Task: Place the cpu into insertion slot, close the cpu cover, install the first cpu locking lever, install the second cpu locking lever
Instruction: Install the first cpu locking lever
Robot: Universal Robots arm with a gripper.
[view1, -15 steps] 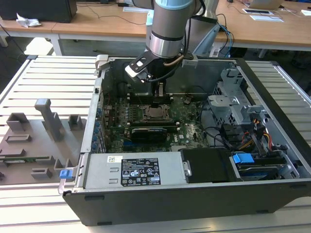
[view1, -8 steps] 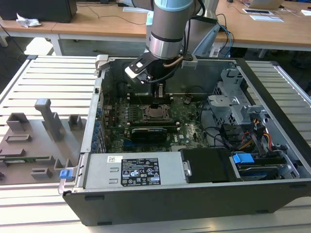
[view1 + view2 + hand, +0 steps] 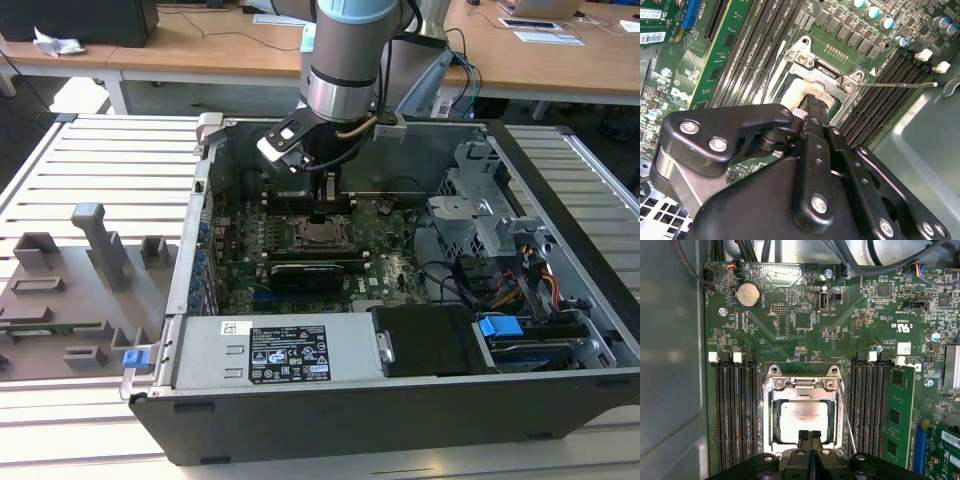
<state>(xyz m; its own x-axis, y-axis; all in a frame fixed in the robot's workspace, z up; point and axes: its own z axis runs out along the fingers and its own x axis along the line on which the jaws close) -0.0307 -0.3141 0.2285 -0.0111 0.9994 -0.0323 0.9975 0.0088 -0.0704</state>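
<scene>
Down inside the open computer case (image 3: 400, 420), right over the green motherboard (image 3: 805, 335). Seeing the gripper (image 3: 809, 436) pinched fully closed, fingertip against fingertip, nothing caught between. Finding the cpu (image 3: 801, 417) seated flat in the insertion slot (image 3: 775, 415), its near edge right at those tips; cannot tell whether touching. Noting the cpu cover (image 3: 767, 415) lying down around the chip, silver top showing through the window. Spotting one thin locking lever (image 3: 847, 415) slanting alongside the socket.
</scene>
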